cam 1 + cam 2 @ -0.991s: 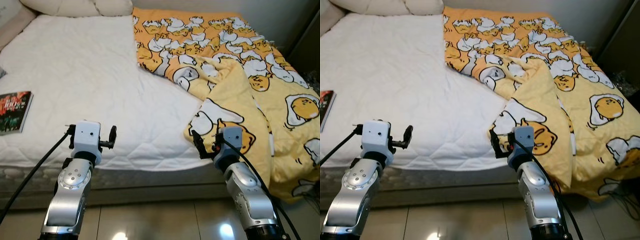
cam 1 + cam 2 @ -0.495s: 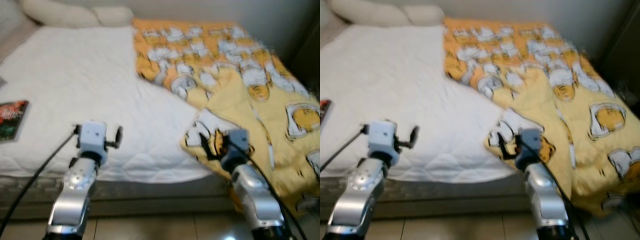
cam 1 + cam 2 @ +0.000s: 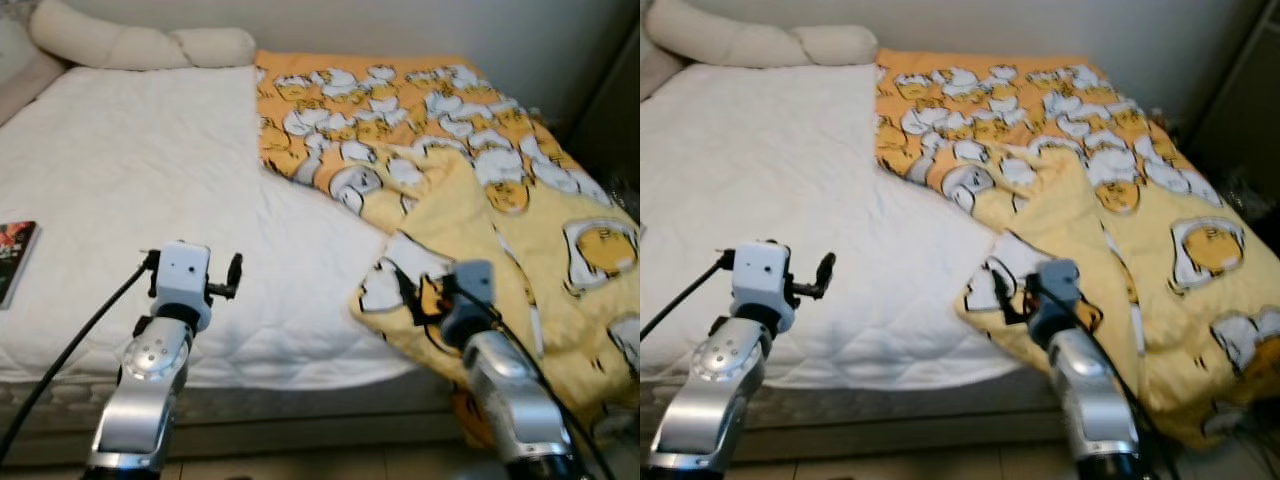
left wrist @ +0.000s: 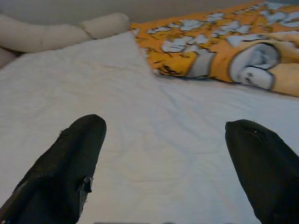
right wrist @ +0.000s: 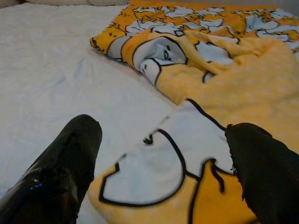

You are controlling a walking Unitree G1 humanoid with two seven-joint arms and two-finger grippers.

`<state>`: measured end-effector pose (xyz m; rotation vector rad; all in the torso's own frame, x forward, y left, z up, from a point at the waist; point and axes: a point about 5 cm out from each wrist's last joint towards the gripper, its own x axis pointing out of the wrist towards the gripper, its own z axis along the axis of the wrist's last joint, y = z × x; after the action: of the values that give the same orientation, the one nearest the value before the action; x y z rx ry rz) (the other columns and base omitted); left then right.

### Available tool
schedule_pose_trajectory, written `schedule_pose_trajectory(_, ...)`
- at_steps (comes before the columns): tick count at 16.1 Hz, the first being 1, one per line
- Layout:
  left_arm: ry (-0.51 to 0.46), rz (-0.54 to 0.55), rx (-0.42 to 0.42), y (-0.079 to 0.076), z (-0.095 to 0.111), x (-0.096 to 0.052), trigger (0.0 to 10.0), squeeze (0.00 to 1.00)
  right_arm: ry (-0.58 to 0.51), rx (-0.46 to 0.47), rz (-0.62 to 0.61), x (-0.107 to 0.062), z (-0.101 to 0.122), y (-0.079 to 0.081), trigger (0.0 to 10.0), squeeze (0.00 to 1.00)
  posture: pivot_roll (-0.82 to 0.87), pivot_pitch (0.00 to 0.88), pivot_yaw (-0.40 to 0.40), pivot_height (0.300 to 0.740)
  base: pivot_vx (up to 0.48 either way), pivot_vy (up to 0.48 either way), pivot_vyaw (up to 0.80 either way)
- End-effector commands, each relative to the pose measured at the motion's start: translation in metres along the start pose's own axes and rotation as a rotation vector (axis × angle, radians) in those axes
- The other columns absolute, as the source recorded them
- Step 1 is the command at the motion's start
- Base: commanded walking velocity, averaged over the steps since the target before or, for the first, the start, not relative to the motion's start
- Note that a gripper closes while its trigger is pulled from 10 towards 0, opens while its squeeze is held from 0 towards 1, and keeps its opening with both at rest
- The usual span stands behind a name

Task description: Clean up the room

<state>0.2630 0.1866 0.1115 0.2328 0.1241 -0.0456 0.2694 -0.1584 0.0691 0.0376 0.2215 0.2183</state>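
A yellow blanket [image 3: 480, 170] printed with cartoon eggs lies crumpled over the right half of the bed, one corner [image 5: 159, 158] folded back onto the white mattress [image 3: 130, 170]. My right gripper [image 3: 440, 295] hovers open just above that folded corner, and the right wrist view shows its fingers [image 5: 60, 163] spread to either side of it. My left gripper [image 3: 195, 272] is open over the bare mattress near the bed's front edge, with nothing between its fingers [image 4: 65, 163]. A book [image 3: 10, 260] lies on the mattress at the far left.
Cream pillows [image 3: 140, 45] line the head of the bed by the wall. A dark piece of furniture [image 3: 615, 110] stands right of the bed. The blanket hangs over the bed's front right edge [image 3: 590, 400]. Tiled floor [image 3: 300, 465] shows below the bed front.
The camera has moved closer to the bed and tipped up, so the whole scene has shifted. My right gripper now sits over the blanket's folded corner. Both grippers stay open.
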Motion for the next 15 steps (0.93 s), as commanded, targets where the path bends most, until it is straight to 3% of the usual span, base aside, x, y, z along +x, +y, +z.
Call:
schedule_pose_trajectory(1, 0.019, -0.002, 0.033, 0.007, 0.000, -0.003, 10.0, 0.00, 0.002, 0.003, 0.036, 0.003, 0.004, 0.008, 10.0, 0.00, -0.03, 0.000, -0.044, 0.740, 0.000, 0.000, 0.00)
schedule_pose_trajectory(2, 0.028, -0.015, 0.045, 0.006, -0.001, -0.004, 10.0, 0.00, 0.008, 0.005, 0.042, 0.003, 0.003, 0.008, 10.0, 0.00, -0.03, 0.000, -0.045, 0.740, 0.000, 0.000, 0.00)
schedule_pose_trajectory(3, 0.043, -0.046, 0.063, 0.005, -0.003, -0.006, 10.0, 0.00, 0.012, 0.015, 0.057, 0.005, 0.002, 0.008, 10.0, 1.00, -0.03, 0.000, -0.045, 0.740, 0.000, 0.000, 0.00)
schedule_pose_trajectory(7, 0.101, -0.233, 0.165, -0.001, -0.008, -0.008, 10.0, 0.00, 0.116, -0.029, 0.147, 0.032, -0.001, 0.014, 10.0, 1.00, -0.03, 0.000, -0.033, 0.740, 0.000, 0.000, 0.00)
schedule_pose_trajectory(10, 0.131, -0.342, 0.216, 0.000, -0.007, -0.010, 10.0, 0.00, 0.218, -0.147, 0.207, 0.057, -0.007, 0.018, 10.0, 1.00, -0.01, 0.000, -0.032, 0.740, 0.000, 0.000, 0.00)
schedule_pose_trajectory(15, 0.145, -0.500, 0.284, 0.007, 0.010, -0.032, 10.0, 0.00, 0.319, -0.291, 0.136, 0.075, -0.008, 0.007, 10.0, 1.00, 0.08, 0.000, -0.036, 0.740, 0.000, 0.000, 0.00)
